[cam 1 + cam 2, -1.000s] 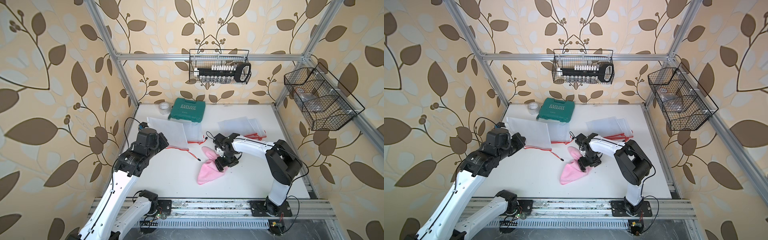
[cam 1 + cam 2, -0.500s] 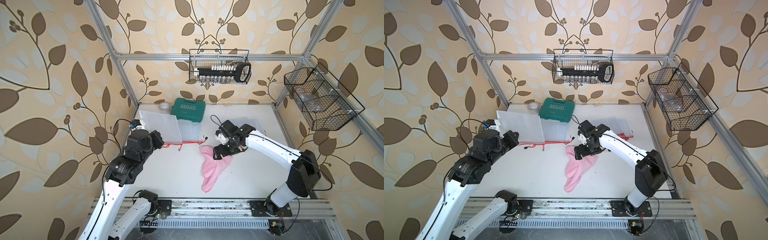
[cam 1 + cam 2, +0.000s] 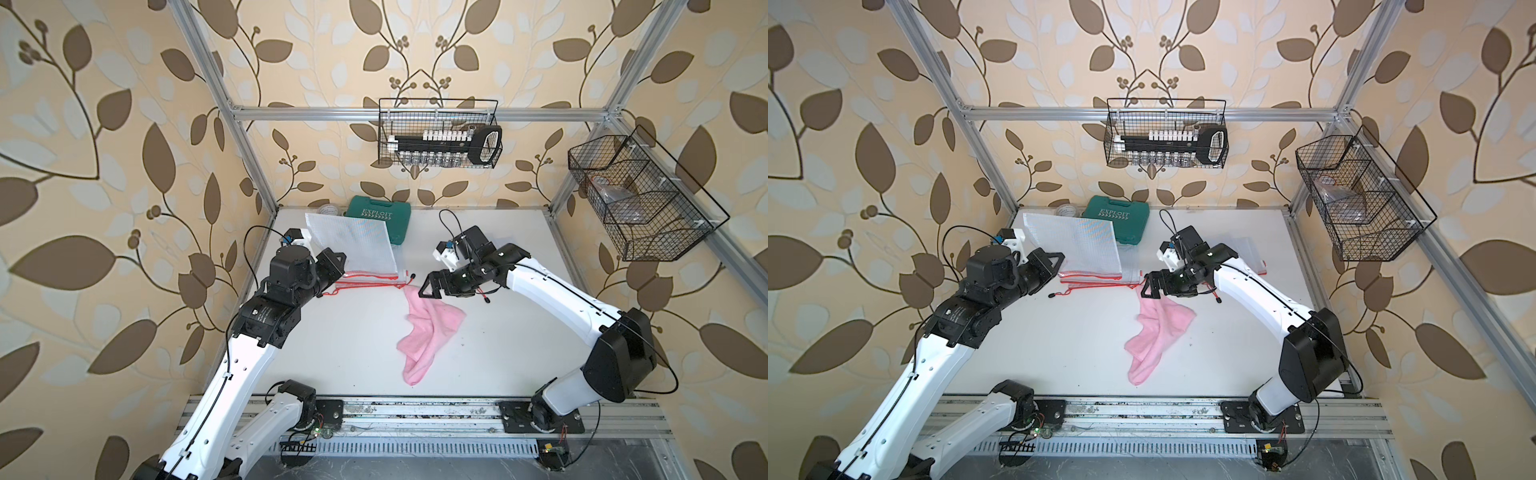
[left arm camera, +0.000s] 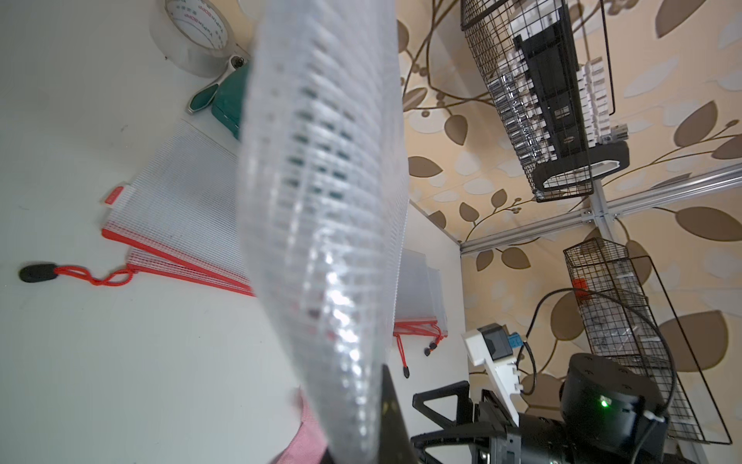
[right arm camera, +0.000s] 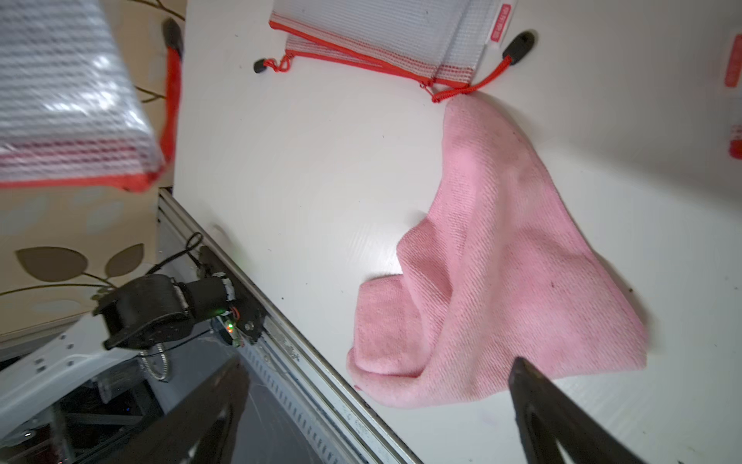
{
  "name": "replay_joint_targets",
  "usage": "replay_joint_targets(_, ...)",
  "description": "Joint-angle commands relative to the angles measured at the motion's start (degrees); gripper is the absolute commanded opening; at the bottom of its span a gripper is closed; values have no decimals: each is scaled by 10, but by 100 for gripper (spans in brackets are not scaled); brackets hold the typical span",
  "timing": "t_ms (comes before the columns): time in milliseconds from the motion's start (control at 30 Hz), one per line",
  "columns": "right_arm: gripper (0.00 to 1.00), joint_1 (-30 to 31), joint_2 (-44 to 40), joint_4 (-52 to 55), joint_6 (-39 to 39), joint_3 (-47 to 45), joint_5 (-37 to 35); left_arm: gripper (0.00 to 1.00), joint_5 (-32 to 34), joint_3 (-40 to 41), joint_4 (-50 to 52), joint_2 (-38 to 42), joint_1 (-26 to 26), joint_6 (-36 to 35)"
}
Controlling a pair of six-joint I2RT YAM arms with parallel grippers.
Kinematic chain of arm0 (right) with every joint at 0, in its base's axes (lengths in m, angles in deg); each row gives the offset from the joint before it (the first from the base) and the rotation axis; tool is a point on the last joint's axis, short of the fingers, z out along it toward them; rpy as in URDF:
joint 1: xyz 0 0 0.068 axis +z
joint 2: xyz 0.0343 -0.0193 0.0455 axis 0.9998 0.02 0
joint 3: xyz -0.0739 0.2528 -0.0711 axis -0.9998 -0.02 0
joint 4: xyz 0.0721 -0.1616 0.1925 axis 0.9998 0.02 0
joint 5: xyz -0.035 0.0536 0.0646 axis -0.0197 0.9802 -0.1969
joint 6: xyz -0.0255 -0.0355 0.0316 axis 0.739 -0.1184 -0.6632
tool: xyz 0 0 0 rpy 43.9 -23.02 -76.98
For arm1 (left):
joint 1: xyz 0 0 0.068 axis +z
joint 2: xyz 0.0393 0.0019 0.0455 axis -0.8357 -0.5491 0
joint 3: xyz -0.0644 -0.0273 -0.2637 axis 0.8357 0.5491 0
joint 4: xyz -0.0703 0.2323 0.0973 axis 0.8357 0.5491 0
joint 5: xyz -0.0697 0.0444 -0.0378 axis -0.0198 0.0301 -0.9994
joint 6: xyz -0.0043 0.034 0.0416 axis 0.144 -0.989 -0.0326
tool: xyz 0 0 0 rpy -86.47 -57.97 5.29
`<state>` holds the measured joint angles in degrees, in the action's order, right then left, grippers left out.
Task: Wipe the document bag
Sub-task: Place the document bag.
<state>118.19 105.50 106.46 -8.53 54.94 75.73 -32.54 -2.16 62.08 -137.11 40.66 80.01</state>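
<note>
Pinching the mesh document bag (image 3: 353, 243) near its red-zipped edge, the left hand (image 3: 337, 262) holds it upright above the back left of the bench (image 3: 332, 345). The right hand (image 3: 430, 286) hangs spread wide well above the pink cloth (image 3: 430, 332), which lies crumpled on the bench.

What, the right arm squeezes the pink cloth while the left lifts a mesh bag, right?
No: the right gripper has open jaws and the pink cloth lies free, as the right wrist view shows. The left gripper does lift the mesh document bag.
</note>
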Motion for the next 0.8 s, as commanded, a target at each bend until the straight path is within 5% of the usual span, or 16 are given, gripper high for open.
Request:
replay_joint_targets(0, 98, -22, 24, -162, -87, -21, 120, 0, -49, 11, -63, -6, 3, 40)
replay_joint_targets(300, 93, -30, 84, -412, -269, -31, 217, 0, -88, 34, -113, -22, 2, 77)
replay_joint_targets(467, 57, -30, 105, -523, -357, -39, 252, 0, -107, 45, -140, -42, 2, 91)
replay_joint_targets(533, 12, -31, 111, -530, -369, -35, 258, 0, -113, 47, -151, -53, 2, 92)
replay_joint_targets(567, 0, -34, 110, -521, -366, -32, 258, 0, -111, 45, -150, -57, 2, 91)
replay_joint_targets(667, 0, -54, 93, -425, -298, -19, 230, 1, -114, 35, -140, -74, 2, 74)
replay_joint_targets(767, 0, -98, 90, -196, -139, 51, 145, 42, -132, 11, -110, -109, 2, 38)
